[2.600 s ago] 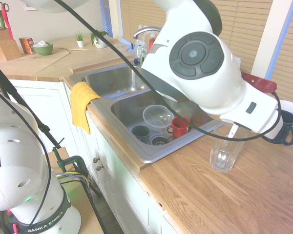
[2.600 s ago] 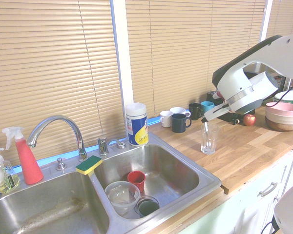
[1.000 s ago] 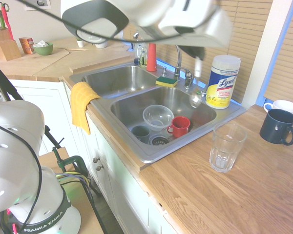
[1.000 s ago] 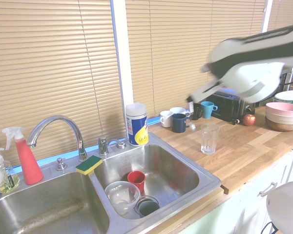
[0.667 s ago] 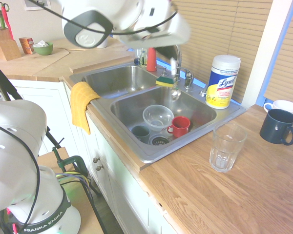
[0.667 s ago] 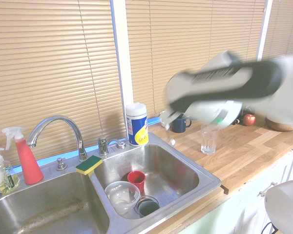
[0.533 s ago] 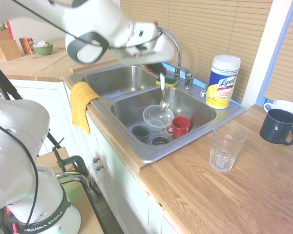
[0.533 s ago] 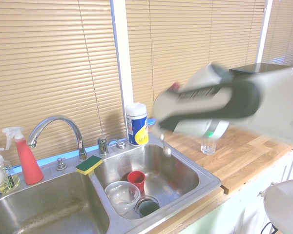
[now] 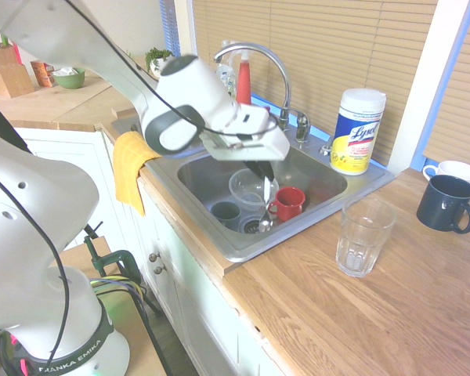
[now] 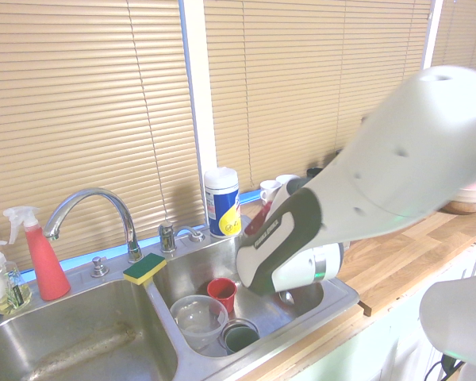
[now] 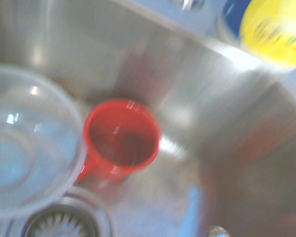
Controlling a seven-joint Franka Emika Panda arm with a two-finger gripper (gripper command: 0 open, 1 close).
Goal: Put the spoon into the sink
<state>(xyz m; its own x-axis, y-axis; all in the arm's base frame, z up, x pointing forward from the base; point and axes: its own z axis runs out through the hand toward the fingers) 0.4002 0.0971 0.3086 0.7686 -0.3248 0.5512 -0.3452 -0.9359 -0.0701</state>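
The spoon (image 9: 267, 205) hangs upright inside the sink (image 9: 317, 178), white handle on top and silver bowl just above the drain (image 9: 255, 225). My gripper (image 9: 261, 174) is shut on the handle's top, reaching down into the basin between a clear plastic bowl (image 9: 249, 186) and a red mug (image 9: 287, 203). In the second exterior view the arm's bulk hides the gripper and the spoon's handle, but not its bowl; the sink (image 10: 197, 268) shows to its left. The wrist view looks down, blurred, on the red mug (image 11: 121, 140), the clear bowl (image 11: 24, 163) and the drain (image 11: 64, 224).
A dark cup (image 9: 225, 211) stands in the basin beside the drain. A drinking glass (image 9: 363, 235) is on the wooden counter to the right, with a wipes tub (image 9: 357, 130), a navy mug (image 9: 444, 203) and the tap (image 9: 258, 63) behind. A yellow cloth (image 9: 131, 166) hangs over the sink's left edge.
The arm has swung from above the counter by the glass across to the sink and dropped low, carrying the spoon down into the basin near the red mug.
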